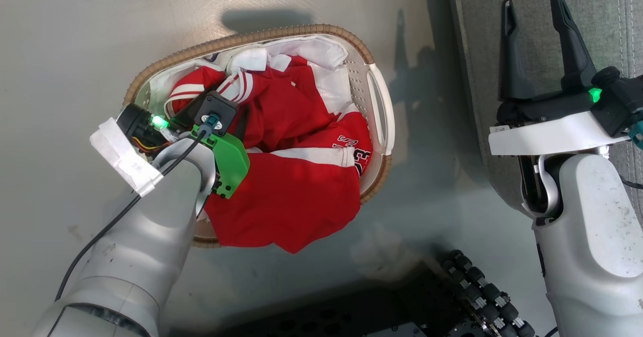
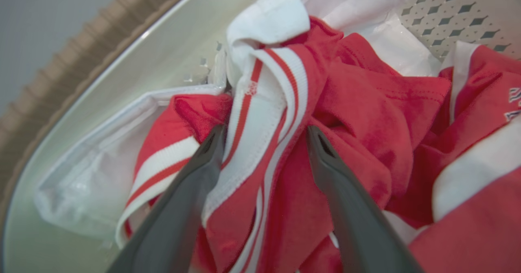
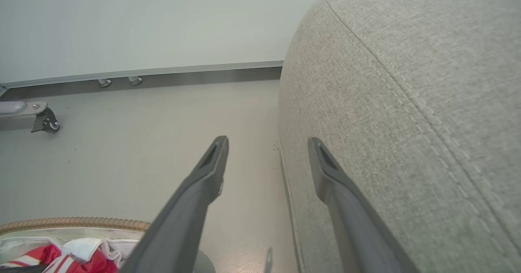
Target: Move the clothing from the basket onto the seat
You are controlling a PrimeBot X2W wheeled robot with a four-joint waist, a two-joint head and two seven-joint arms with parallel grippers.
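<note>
Left arm angles down into the basket (image 1: 382, 111), wrist bent over the pile. The left gripper (image 2: 266, 131) stands spread wide, one dark tapered finger on each side of a ribbed white band with thin red stripes, and nothing is pinched. The clothing (image 1: 296, 196) lies crumpled in the basket, a soft red knit, with one corner spilling over the brown woven-look rim. A white sheet (image 1: 326, 50) lines the perforated plastic wall. Right arm stands upright, well apart from the basket. The right gripper (image 1: 532, 0) is spread too and empty, fingers up by the edge of the seat (image 3: 407, 102), which is coarse grey weave, rounded, with a stitched seam. Smooth pale floor (image 1: 75, 50) lies beneath.
</note>
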